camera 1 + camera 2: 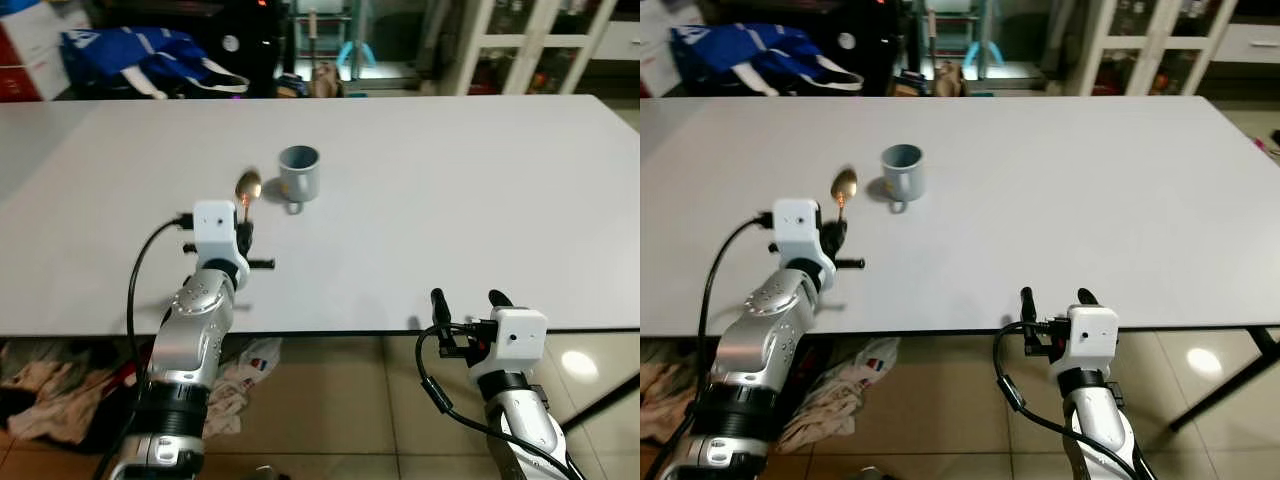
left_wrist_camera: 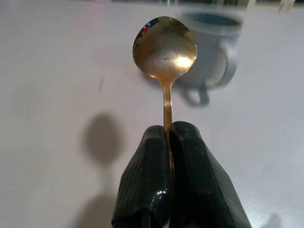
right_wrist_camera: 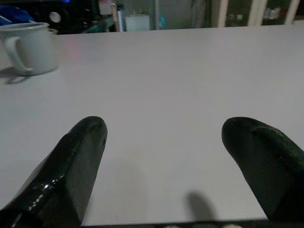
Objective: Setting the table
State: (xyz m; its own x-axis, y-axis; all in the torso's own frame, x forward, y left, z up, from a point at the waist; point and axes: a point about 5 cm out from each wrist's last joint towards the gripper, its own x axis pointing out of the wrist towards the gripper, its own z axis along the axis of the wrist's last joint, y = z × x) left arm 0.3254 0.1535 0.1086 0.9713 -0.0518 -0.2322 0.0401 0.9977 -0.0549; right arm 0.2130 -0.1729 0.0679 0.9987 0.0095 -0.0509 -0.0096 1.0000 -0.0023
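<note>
A golden spoon [image 1: 247, 187] is held above the white table [image 1: 450, 200], bowl end pointing away from me. My left gripper [image 1: 243, 232] is shut on its handle, as the left wrist view confirms: both black fingers [image 2: 190, 180] press the thin stem of the spoon [image 2: 165, 52]. Just right of the spoon's bowl a grey-blue mug [image 1: 299, 173] stands upright on the table, handle toward me. My right gripper [image 1: 466, 300] hovers at the table's near edge, open, with nothing between its fingers [image 3: 76, 161].
Crumpled cloths and bags [image 1: 60, 385] lie on the tiled floor under the table's left side. A blue bag [image 1: 150, 55] and shelving [image 1: 520, 40] stand beyond the far edge. A table leg [image 1: 600, 400] slants down at the right.
</note>
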